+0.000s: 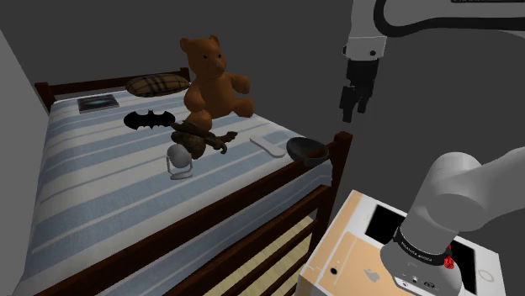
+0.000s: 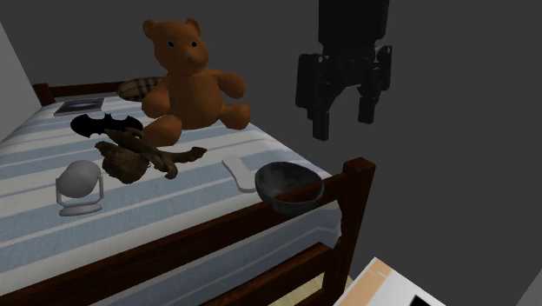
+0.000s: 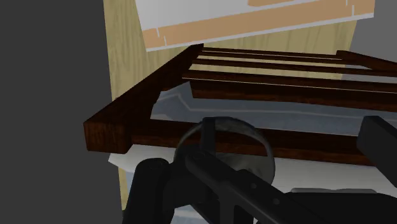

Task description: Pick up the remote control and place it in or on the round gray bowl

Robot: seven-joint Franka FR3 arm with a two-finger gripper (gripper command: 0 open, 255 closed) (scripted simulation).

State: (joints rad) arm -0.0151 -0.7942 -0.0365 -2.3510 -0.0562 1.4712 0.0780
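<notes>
1. Gripper [image 2: 343,126] hangs in the air off the bed's corner, fingers spread apart, nothing between them
2. Shoulder view: gripper is at 1 o'clock of the bowl [image 1: 306,150], well above it and above the corner post [image 1: 340,155]
3. Remote [image 1: 269,145]: white, lying flat on the striped cover [image 1: 101,168], at 9 o'clock of the bowl and just beside it; can't tell if they touch
4. Second exterior view agrees: remote [image 2: 239,169] at 10 o'clock of the bowl [image 2: 289,187], its near end right by the rim
5. Bowl: round, dark grey, upright on the cover at the bed's corner, just inside the post
6. Wrist view: bowl rim [image 3: 238,129] shows past the black gripper parts, close to a dark wood rail [image 3: 146,121] with slats beyond it
7. Teddy [image 1: 214,80]: brown, sitting mid-bed, 11 o'clock of the remote in the shoulder view
8. Brown toy [image 1: 198,137] lies at 9 o'clock of the remote, near the teddy's feet
9. Pale round thing on a small base [image 1: 178,158] at 7 o'clock of the brown toy, near it
10. Black bat shape [image 1: 149,119] flat on the cover, 10 o'clock of the brown toy
11. Plaid pillow [image 1: 157,83] and a flat dark book [image 1: 98,103] at the head end, 9 o'clock of the teddy
12. Stand [image 1: 353,244] at the shoulder view's 5 o'clock corner, white arm link [image 1: 471,193] above it
</notes>
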